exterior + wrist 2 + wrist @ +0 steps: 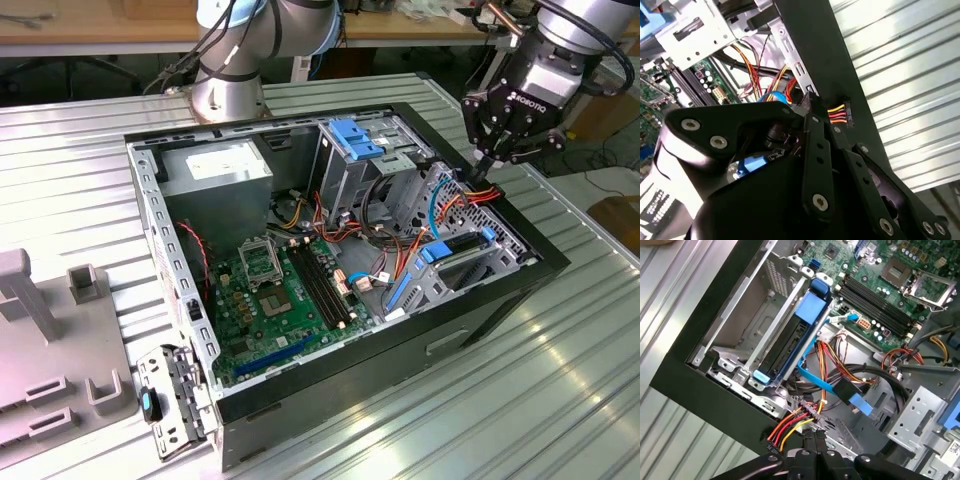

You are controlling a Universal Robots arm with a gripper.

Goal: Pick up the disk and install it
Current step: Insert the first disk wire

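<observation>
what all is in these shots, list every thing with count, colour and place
computer case: one, black, open, on the table
table: one, silver, slatted
disk: one, grey with blue rails, slotted in a bay by the case's rim
power supply: one, grey, case corner near the arm's base
motherboard: one, green, case floor
bracket: one, blue, atop the drive cage
power cable: one bundle, red, yellow and orange, at the case's rim
flat cable: one, blue, beside the disk
fixtures: several, grey, exterior view's left
arm: one, silver, behind the case
end effector: one, black, above the power cable
</observation>
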